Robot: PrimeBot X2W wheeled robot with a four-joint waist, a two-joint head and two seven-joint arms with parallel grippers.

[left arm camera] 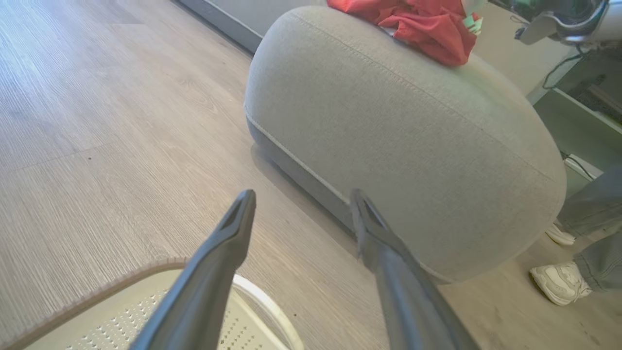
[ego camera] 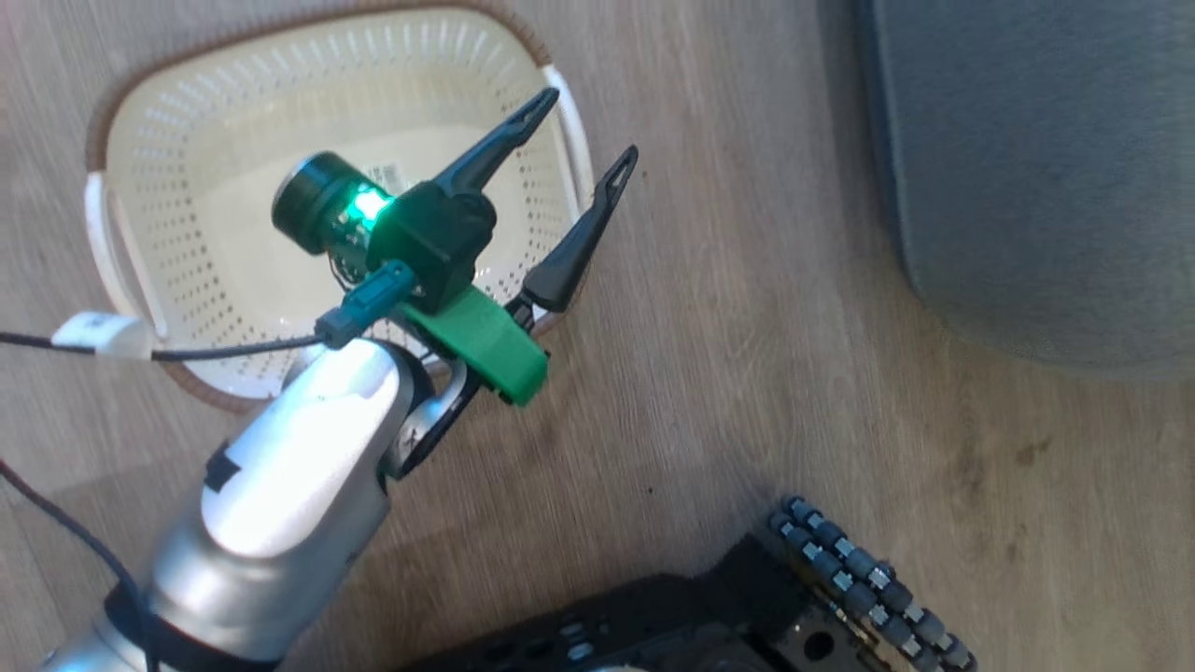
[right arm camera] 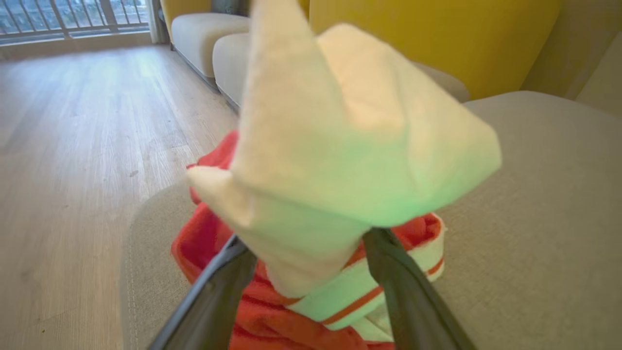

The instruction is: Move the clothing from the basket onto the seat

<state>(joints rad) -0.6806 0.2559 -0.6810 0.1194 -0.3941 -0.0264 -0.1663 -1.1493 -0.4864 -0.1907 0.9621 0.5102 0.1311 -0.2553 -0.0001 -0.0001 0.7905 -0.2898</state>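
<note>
Red clothing (left arm camera: 427, 29) with white bands lies in a heap on top of the seat (left arm camera: 388, 146), near its rounded edge. The seat is a big grey cushion with stitched seams and it stands on the wooden floor (ego camera: 747, 327).

In the right wrist view the clothing (right arm camera: 204, 238) rests on the seat (right arm camera: 534, 218) directly in front of the right gripper (right arm camera: 309, 238). Its two dark fingers stand wide apart. A white fold (right arm camera: 340, 136) of the garment rises between them and covers both tips, so I cannot tell if the cloth hangs on a tip or is free.

The basket (ego camera: 168, 187) stands on the floor, well apart from the seat (ego camera: 1027, 168). Inside it there is only the label (ego camera: 387, 175) on the bottom. The left gripper (ego camera: 592, 122) hangs above the side of the basket that faces the seat. Its fingers are spread and they hold nothing. In the left wrist view the left gripper (left arm camera: 302, 194) points toward the seat, and the brown rim of the basket (left arm camera: 97, 287) is under it.

Beside the far end of the seat are a person's white shoes (left arm camera: 559, 282) and grey trouser legs. The dark base of the robot (ego camera: 653, 625) is at the lower edge of the head view.
</note>
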